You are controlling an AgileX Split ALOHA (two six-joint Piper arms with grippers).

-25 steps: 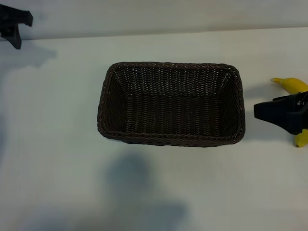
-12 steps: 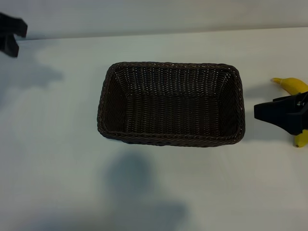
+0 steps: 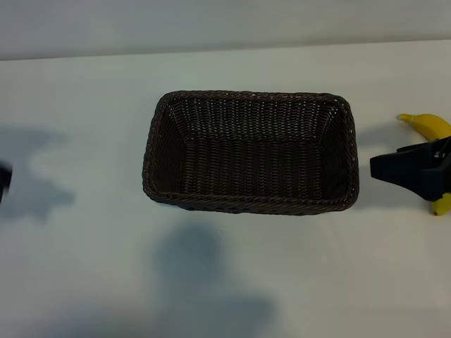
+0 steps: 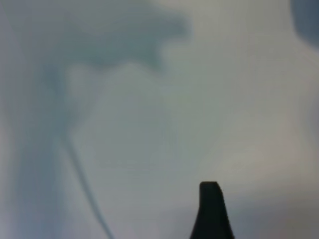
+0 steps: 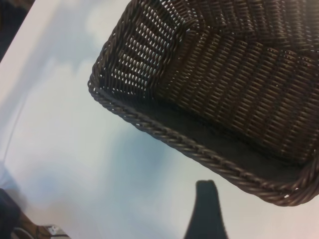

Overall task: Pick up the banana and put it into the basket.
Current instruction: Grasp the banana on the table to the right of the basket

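Note:
The dark brown woven basket point(image 3: 250, 102) stands in the middle of the white table, and nothing lies in it. The yellow banana point(image 3: 428, 125) lies on the table to its right, at the view's right edge. My right gripper point(image 3: 384, 167) hangs over the banana's middle and hides it, so only the stem end and the other tip show. It points at the basket and is open; in the right wrist view one of its fingers point(image 5: 206, 211) shows beside the basket's braided rim point(image 5: 199, 149), with no banana there. My left gripper point(image 3: 3, 182) barely shows at the left edge, open, one finger point(image 4: 211, 211) over bare table.
The white table point(image 3: 84, 267) stretches all round the basket, with soft shadows on its left and front parts. Its far edge meets a pale wall at the back.
My left gripper has moved from the far left corner toward the front along the left edge and has almost left the view. The right gripper, the banana and the basket have barely moved.

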